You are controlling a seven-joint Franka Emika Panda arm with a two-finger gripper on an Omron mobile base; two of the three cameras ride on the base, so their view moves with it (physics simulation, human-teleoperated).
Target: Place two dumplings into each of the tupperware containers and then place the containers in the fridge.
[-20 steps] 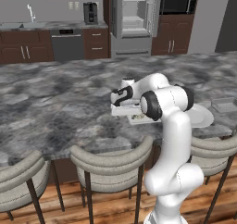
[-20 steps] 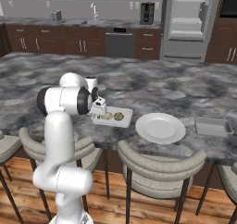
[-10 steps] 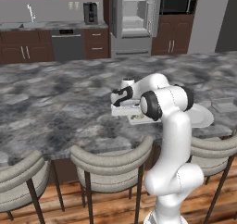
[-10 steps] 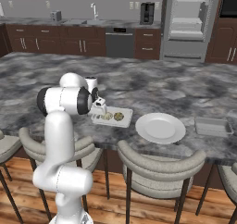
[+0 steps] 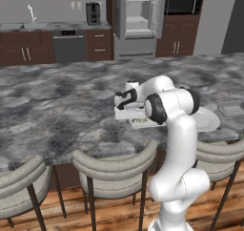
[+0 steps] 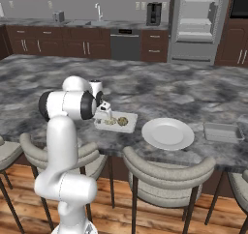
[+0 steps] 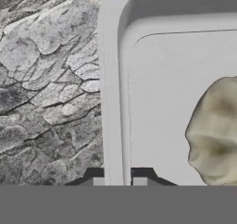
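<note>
A translucent tupperware container (image 6: 127, 125) lies on the marble island counter, with two pale dumplings (image 6: 122, 121) inside. In the hand view one dumpling (image 7: 215, 130) rests on the container floor (image 7: 162, 89), right of the rim. My gripper (image 7: 118, 181) is shut on the container's left wall, one fingertip on each side of the rim. From the base views the gripper (image 6: 103, 113) (image 5: 125, 110) stands at the container's (image 5: 140, 120) left end. A second tupperware container (image 6: 222, 131) (image 5: 231, 109) sits far right. The fridge (image 6: 196, 20) (image 5: 138, 15) stands open at the back.
A round white plate (image 6: 167, 133) (image 5: 206, 118) lies between the two containers. Bar stools (image 6: 164, 172) line the near edge of the island. Dark cabinets, a dishwasher (image 6: 125, 44) and a sink line the back wall, with a wide floor gap between.
The jaws have gone from open to shut on the container's wall. The arm and the container have hardly moved.
</note>
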